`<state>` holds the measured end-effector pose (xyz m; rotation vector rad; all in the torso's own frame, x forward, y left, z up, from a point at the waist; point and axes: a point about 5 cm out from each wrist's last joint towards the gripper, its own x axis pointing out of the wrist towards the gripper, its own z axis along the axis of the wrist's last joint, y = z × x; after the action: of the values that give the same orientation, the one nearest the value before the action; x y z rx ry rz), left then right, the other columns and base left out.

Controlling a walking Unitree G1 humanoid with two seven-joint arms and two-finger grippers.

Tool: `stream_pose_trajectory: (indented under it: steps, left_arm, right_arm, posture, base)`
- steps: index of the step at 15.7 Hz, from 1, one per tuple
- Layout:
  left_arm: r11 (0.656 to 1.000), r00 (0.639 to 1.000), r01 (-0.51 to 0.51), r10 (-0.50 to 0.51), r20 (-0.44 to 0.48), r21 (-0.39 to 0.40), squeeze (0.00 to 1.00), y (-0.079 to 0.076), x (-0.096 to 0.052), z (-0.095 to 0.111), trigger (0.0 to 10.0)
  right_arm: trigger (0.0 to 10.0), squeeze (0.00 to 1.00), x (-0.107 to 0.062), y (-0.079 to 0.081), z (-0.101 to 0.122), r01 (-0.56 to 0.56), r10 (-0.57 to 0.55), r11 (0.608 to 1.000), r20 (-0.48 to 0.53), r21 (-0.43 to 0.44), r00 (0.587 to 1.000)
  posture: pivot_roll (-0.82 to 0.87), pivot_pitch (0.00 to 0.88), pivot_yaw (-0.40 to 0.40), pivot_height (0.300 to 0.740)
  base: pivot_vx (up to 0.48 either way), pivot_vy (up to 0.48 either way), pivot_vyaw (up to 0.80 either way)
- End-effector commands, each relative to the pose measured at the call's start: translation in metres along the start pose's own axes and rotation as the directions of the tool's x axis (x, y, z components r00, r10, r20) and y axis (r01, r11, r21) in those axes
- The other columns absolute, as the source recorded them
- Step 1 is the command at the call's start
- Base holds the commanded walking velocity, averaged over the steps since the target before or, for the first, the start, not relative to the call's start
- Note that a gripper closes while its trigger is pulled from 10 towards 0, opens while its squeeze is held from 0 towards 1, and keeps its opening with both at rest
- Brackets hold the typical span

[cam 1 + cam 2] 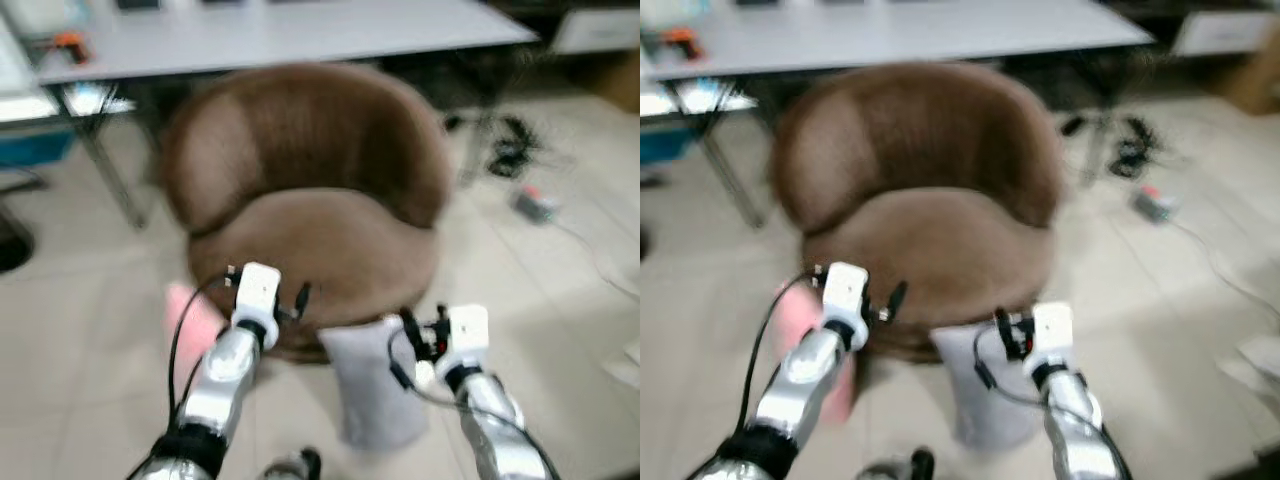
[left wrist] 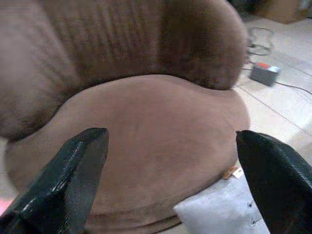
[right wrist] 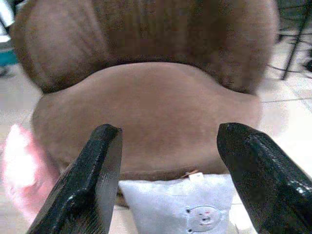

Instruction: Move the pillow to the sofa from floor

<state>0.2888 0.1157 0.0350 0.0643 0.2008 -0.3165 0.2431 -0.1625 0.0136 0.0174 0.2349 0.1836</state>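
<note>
A: What's ahead?

B: A grey desk (image 1: 280, 35) at the back, then the round brown sofa (image 1: 310, 200), with the pale grey pillow (image 1: 375, 385) upright on the floor against its front. A pink pillow (image 1: 195, 315) lies off to the left.

A: And the tools?

B: The left tool (image 2: 170, 180) and right tool (image 3: 168, 180) are both spread wide, holding nothing, the right one above the grey pillow, the left one off to the pillow's left.

A: How to grab it?

B: I'd lower both, bracket its top edge, then close evenly.

Both silver arms reach forward, left tool (image 2: 165, 180) and right tool (image 3: 170, 180) spread wide.
</note>
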Motion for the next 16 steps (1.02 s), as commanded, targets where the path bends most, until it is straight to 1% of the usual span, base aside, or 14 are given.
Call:
stream_pose_trajectory:
  steps: [1, 4, 5, 8, 12, 13, 15, 16]
  left_arm:
    - [1.0, 1.0, 0.002, -0.002, 0.004, 0.011, 0.0, -0.001, 0.0, 0.001, 10.0]
    - [1.0, 1.0, 0.003, -0.003, -0.002, 0.006, 0.0, -0.004, 0.001, 0.002, 10.0]
    - [1.0, 1.0, -0.008, 0.008, 0.002, 0.016, 0.0, -0.004, 0.003, 0.004, 10.0]
    - [1.0, 1.0, -0.018, 0.018, 0.002, 0.013, 0.0, -0.005, 0.002, 0.005, 10.0]
    - [1.0, 1.0, -0.025, 0.025, -0.003, 0.006, 0.0, -0.007, 0.002, 0.005, 10.0]
    - [1.0, 1.0, -0.025, 0.025, 0.0, 0.003, 0.0, -0.008, 0.002, 0.006, 10.0]
    - [0.999, 1.0, -0.03, 0.03, -0.003, -0.012, 0.0, -0.007, 0.003, 0.006, 10.0]
    - [0.999, 0.999, -0.042, 0.042, -0.011, -0.029, 0.0, -0.007, 0.002, 0.005, 10.0]
  right_arm:
    - [10.0, 0.2, 0.001, 0.003, -0.001, -0.018, 0.018, 1.0, -0.008, -0.002, 1.0]
    - [10.0, 0.25, 0.001, 0.002, -0.003, -0.023, 0.023, 1.0, -0.019, -0.006, 1.0]
    - [10.0, 0.26, 0.002, 0.002, -0.004, -0.022, 0.022, 1.0, -0.021, -0.005, 1.0]
    - [10.0, 0.29, 0.001, 0.002, -0.007, -0.017, 0.017, 1.0, -0.027, -0.001, 1.0]
    - [10.0, 0.29, 0.0, 0.003, -0.009, -0.024, 0.024, 1.0, -0.032, -0.002, 0.999]
    - [10.0, 0.28, 0.0, 0.002, -0.01, -0.012, 0.012, 1.0, -0.032, 0.016, 0.999]
    - [10.0, 0.19, 0.0, 0.001, -0.013, -0.005, 0.006, 1.0, -0.059, 0.025, 0.998]
    - [10.0, 0.18, -0.001, 0.0, -0.014, -0.001, 0.003, 1.0, -0.065, 0.027, 0.998]
  posture:
    - [0.03, 0.037, 0.024, 0.74]
    - [0.03, 0.038, 0.022, 0.74]
    - [0.03, 0.052, 0.023, 0.74]
    - [0.03, 0.055, 0.024, 0.74]
    - [0.02, 0.043, 0.024, 0.74]
    - [0.02, 0.038, 0.024, 0.74]
    - [0.02, 0.033, 0.025, 0.74]
    - [0.02, 0.033, 0.024, 0.74]
  base:
    - [0.0, 0.0, 0.58]
    - [0.0, 0.0, 0.57]
    - [0.0, 0.0, 0.56]
    - [0.0, 0.0, 0.56]
    - [0.0, 0.0, 0.57]
    - [0.0, 0.0, 0.58]
    - [0.0, 0.0, 0.0]
    - [0.0, -0.48, 0.0]
